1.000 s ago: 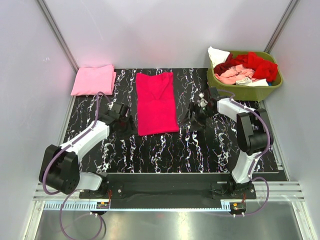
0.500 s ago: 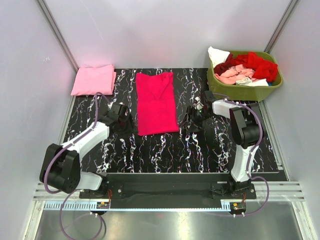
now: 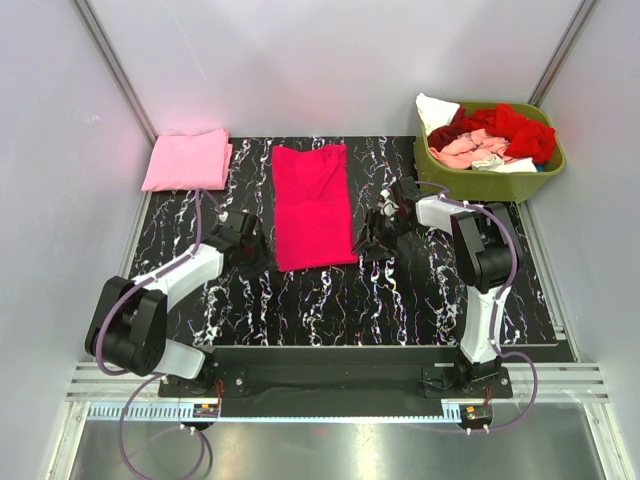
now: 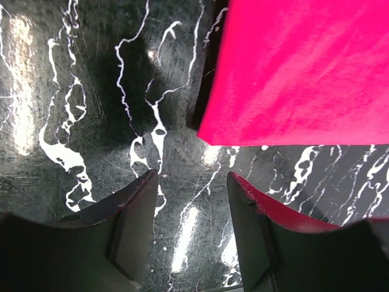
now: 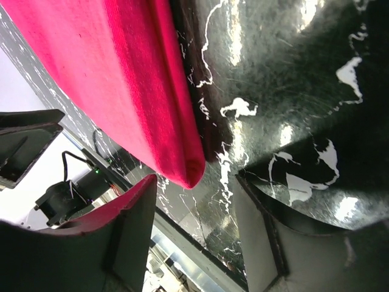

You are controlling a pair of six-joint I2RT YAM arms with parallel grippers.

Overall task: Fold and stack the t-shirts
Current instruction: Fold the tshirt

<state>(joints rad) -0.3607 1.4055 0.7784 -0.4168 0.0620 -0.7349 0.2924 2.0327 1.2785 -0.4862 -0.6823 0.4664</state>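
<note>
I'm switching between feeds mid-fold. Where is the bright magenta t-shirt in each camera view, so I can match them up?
Top external: the magenta t-shirt lies flat as a long strip, centre of the picture, slightly towards the far side.
Left wrist: it fills the upper right, with one corner pointing down-left.
Right wrist: it runs diagonally across the upper left, ending in a folded corner near the centre.
Shared landmark: the black, white-veined tabletop lies under it in all three views.
</note>
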